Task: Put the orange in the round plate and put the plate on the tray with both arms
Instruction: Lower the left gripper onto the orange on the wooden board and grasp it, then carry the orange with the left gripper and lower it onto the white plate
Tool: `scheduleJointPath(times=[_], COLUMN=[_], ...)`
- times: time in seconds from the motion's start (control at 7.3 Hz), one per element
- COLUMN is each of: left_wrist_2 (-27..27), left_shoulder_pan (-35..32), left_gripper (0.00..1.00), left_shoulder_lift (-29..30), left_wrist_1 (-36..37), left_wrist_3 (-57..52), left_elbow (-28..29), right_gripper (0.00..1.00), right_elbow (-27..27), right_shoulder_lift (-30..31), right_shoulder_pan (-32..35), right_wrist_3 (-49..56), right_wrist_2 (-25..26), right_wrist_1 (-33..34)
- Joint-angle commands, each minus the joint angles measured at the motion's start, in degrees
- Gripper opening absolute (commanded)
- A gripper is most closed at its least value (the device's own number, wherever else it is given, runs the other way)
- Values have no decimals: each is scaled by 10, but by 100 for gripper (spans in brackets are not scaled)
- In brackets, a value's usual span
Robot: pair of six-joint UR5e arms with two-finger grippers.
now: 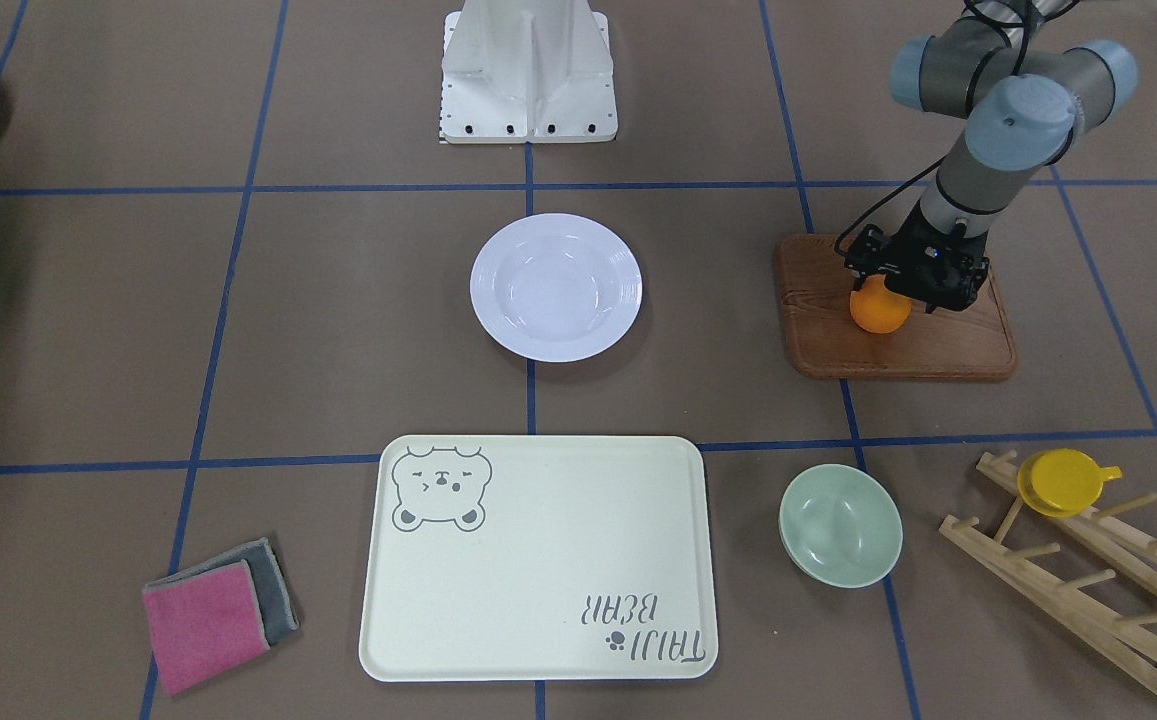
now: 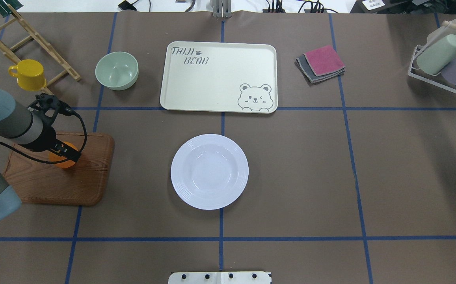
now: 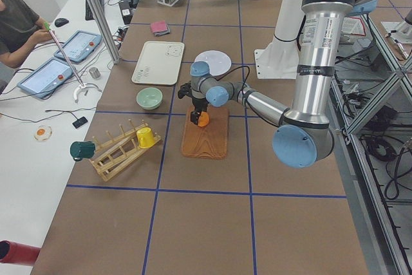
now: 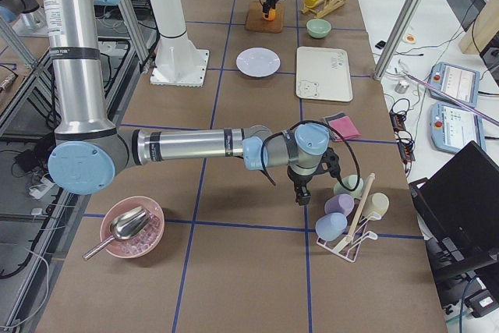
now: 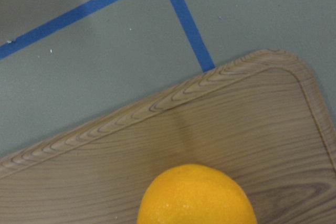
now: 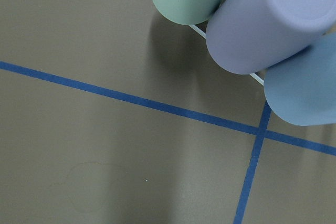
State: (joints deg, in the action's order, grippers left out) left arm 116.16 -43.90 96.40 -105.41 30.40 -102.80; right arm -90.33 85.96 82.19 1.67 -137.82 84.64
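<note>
The orange sits on a brown wooden board at the robot's left. My left gripper is down over it, fingers either side of the orange; I cannot tell whether they press it. It fills the bottom of the left wrist view. The white round plate lies empty mid-table. The cream bear tray lies empty beyond it. My right gripper hangs far off by a cup rack; its state cannot be told.
A pale-green bowl stands beside the tray. A yellow cup hangs on a wooden rack. Folded pink and grey cloths lie at the tray's other side. Pastel cups fill a wire rack. A person sits at tablets.
</note>
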Motion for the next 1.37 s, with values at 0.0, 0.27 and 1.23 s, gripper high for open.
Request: scheduleJointPath(times=[0.0, 0.27, 1.23], left_wrist_2=[4, 3, -24], left_shoulder_pan=[0, 0, 128], left_gripper=[56, 0, 0], left_shoulder_lift=[7, -1, 352], left_wrist_1=[0, 1, 235], left_wrist_3=[0, 0, 226], left_elbow=[2, 1, 23], right_gripper=[100, 100, 100], right_elbow=[0, 0, -25], right_shoulder_lift=[0, 0, -1], right_shoulder_pan=[-2, -3, -68], right_wrist_3=[0, 1, -2], right_wrist_2=[0, -1, 0], right_wrist_1=[-1, -1, -47])
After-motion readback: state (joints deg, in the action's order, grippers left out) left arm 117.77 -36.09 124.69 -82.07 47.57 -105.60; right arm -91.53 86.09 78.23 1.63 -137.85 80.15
